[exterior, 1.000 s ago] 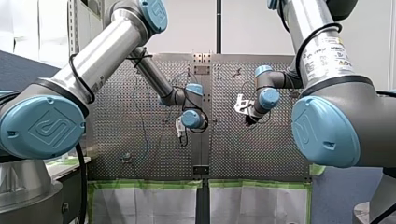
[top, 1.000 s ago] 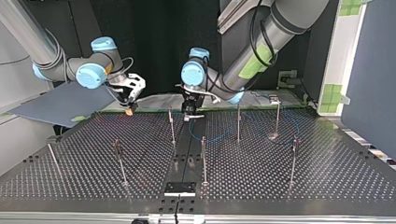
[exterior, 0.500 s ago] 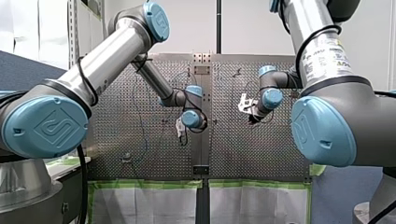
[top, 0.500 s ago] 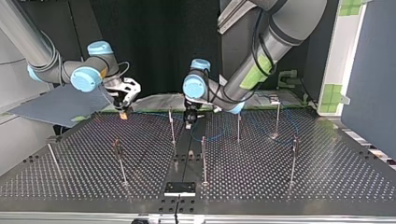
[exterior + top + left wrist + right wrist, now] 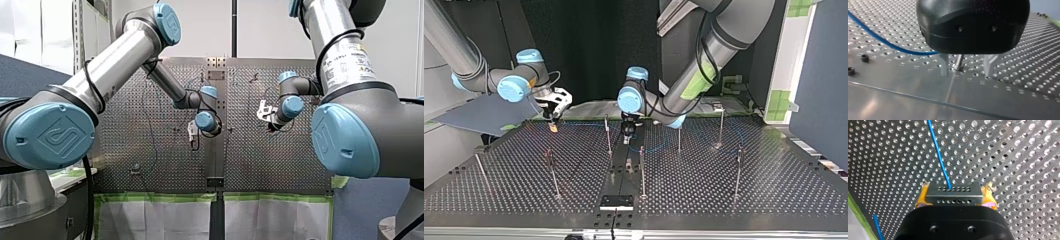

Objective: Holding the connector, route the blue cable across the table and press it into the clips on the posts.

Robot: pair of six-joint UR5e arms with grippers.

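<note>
Yellow-padded, my right pincer (image 5: 954, 198) is clamping the connector (image 5: 953, 192) of the blue cable (image 5: 938, 155) while my left pincer (image 5: 965, 68) is hovering, fingers apart, by a post (image 5: 959, 62).

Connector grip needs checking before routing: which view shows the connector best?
The right wrist view: the connector sits close up between my right gripper's yellow pads, blue cable leaving it. The top view shows a speck at best; the front view cannot resolve it; the left wrist view shows only cable.
</note>
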